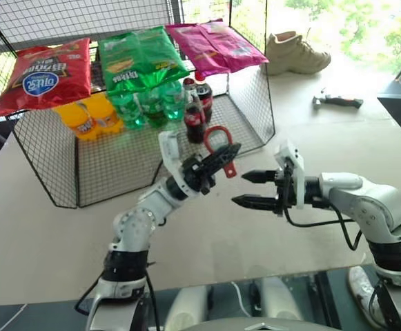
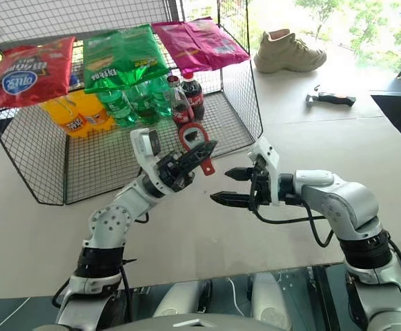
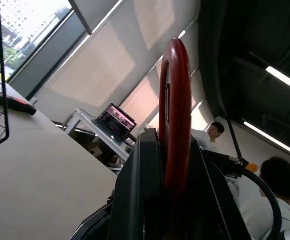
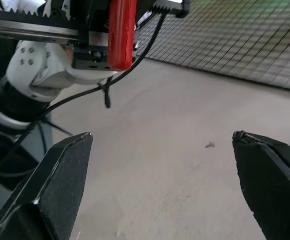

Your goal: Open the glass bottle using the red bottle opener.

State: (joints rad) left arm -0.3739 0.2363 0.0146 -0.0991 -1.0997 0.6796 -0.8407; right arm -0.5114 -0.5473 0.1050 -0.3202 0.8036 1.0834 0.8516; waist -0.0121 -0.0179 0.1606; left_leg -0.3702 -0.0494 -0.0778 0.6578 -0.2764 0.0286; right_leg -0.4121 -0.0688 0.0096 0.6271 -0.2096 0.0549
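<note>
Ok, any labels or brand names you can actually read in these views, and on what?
Red snack bag: upside-down lettering, not legible.
Green snack bag: upside-down logo, too blurred to read.
Pink snack bag: print too small.
Glass bottle: red band, no readable text.
Red opener: no lettering visible.

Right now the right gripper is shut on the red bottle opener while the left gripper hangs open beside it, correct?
No, the sides are swapped. In the left eye view the left gripper is shut on the red bottle opener, and the right gripper hangs open beside it.
</note>
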